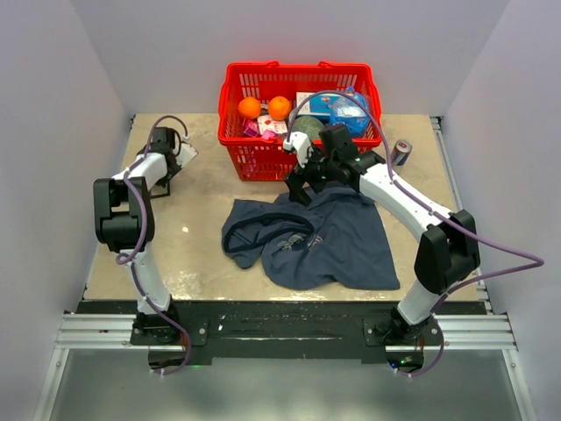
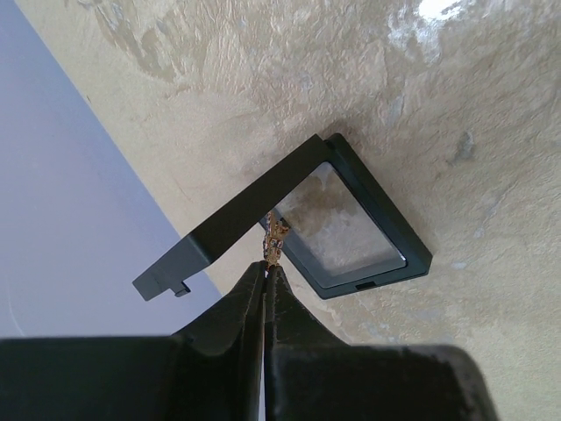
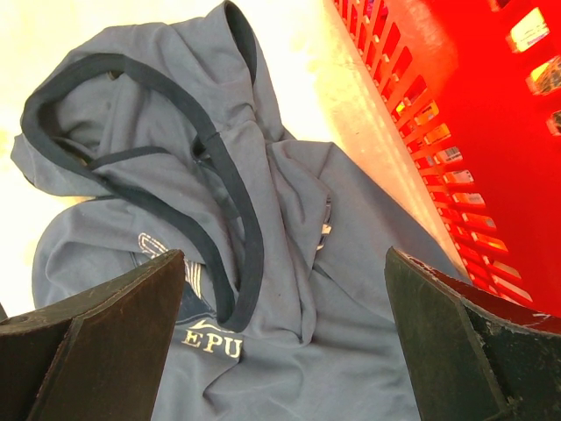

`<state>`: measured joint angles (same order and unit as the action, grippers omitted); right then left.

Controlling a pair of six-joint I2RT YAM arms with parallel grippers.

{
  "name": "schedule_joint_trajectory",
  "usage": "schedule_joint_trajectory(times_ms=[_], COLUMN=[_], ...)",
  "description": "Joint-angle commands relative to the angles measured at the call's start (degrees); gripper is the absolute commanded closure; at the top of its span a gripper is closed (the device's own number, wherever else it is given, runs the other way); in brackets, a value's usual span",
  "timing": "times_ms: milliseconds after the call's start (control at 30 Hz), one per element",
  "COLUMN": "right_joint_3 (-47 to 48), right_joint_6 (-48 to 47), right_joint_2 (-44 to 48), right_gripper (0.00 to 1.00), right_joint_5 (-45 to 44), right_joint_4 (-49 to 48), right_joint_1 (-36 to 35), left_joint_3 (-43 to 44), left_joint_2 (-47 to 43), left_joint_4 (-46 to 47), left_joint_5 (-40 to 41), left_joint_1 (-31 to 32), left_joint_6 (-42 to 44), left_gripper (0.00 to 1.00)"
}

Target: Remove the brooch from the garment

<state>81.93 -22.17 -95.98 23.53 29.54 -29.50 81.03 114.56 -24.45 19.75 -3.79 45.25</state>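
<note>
On the mottled tan table between pale walls, left gripper pinches brooch, right gripper gapes.

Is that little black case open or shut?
Open: the black case has its lid frame tilted up, hinged away from the clear-windowed base lying on the table.

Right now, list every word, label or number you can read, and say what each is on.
"EPU": pale letters on the navy garment, right wrist view; folds may hide more.
Graphic beside the letters: no readable text.
Packages in the red basket: labels too small to read.
</note>
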Motion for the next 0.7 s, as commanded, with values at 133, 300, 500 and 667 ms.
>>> schedule_joint_trajectory(times_ms=[133, 300, 500, 667], right_joint_3=[0.2, 0.1, 0.0, 0.1], right_joint_6=[-0.6, -0.6, -0.9, -0.5], right_joint_2=[-0.6, -0.2, 0.1, 0.1], right_gripper=[0.01, 0.01, 0.01, 0.01], right_joint_5=[0.6, 0.6, 0.6, 0.6], right_joint_4=[-0.4, -0.3, 0.0, 0.3], right_joint_1=[0.0, 0.1, 0.0, 0.1], left_joint_3=[-1.4, -1.1, -0.5, -2.0], left_joint_2=[0.5, 0.1, -0.8, -2.5], left_joint_4=[-0.1, -0.5, -2.6, -2.6], left_joint_5=[0.0, -0.3, -0.9, -1.0], left_joint_1=[1.2, 1.2, 1.3, 1.4], left_joint_6=[-2.4, -3.1, -4.6, -5.4], left_gripper=[0.82, 0.75, 0.66, 0.59])
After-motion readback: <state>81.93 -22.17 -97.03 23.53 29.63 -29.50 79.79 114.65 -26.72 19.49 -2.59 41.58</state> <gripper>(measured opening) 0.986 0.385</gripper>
